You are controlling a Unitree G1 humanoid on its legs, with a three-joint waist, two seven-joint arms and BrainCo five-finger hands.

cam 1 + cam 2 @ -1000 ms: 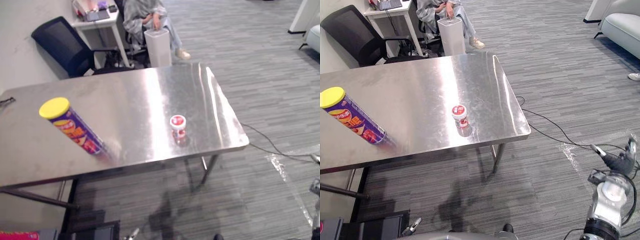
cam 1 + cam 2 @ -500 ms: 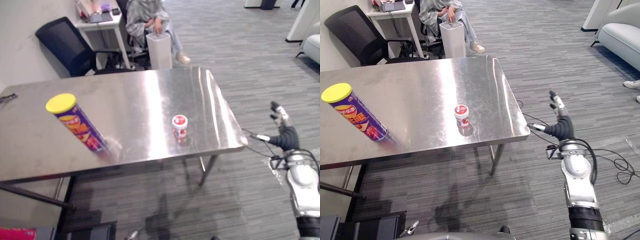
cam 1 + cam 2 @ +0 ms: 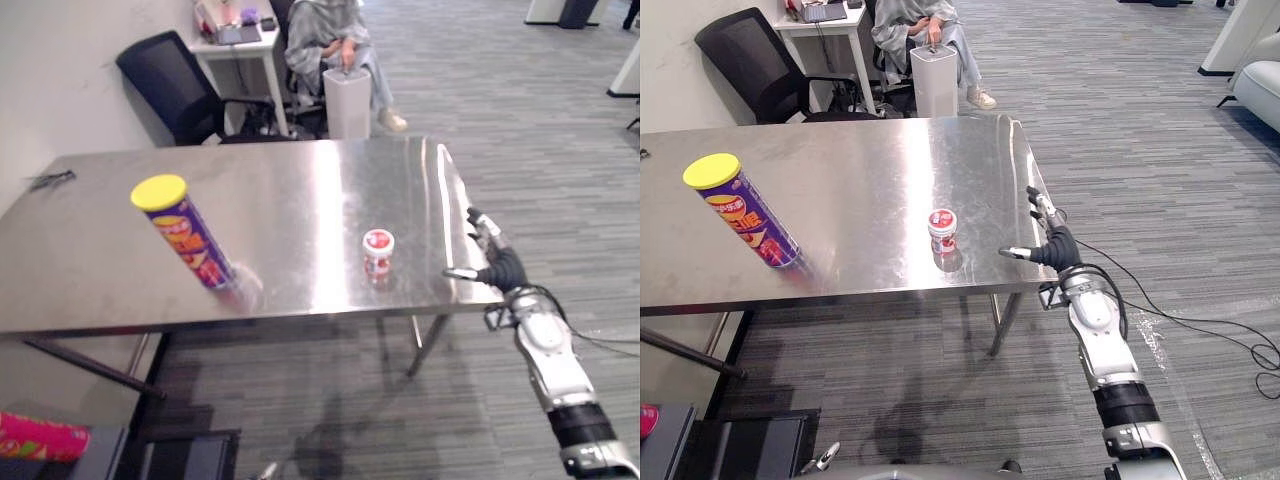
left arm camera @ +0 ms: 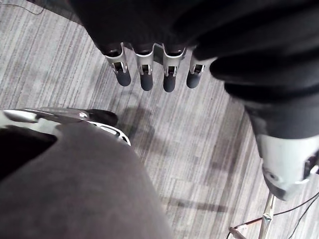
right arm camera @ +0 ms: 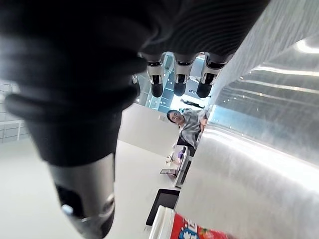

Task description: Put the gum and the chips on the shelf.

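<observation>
A small gum tub (image 3: 378, 250) with a red and white lid stands near the front edge of the steel table (image 3: 280, 190). The purple chips can (image 3: 186, 233) with a yellow lid stands to its left, leaning in the view. My right hand (image 3: 1052, 243) hovers open at the table's front right corner, to the right of the gum tub (image 5: 187, 230) and apart from it, thumb pointing toward it. My left hand (image 4: 149, 69) hangs open above the carpet, holding nothing.
A person (image 3: 335, 30) sits behind the table beside a white bin (image 3: 347, 100). A black office chair (image 3: 180, 85) and a small white desk (image 3: 240, 45) stand at the back left. A pink can (image 3: 40, 440) lies on a dark box at the lower left.
My right hand has moved left and up from beside the table to its front right corner, closer to the gum tub. The camera has also shifted.
</observation>
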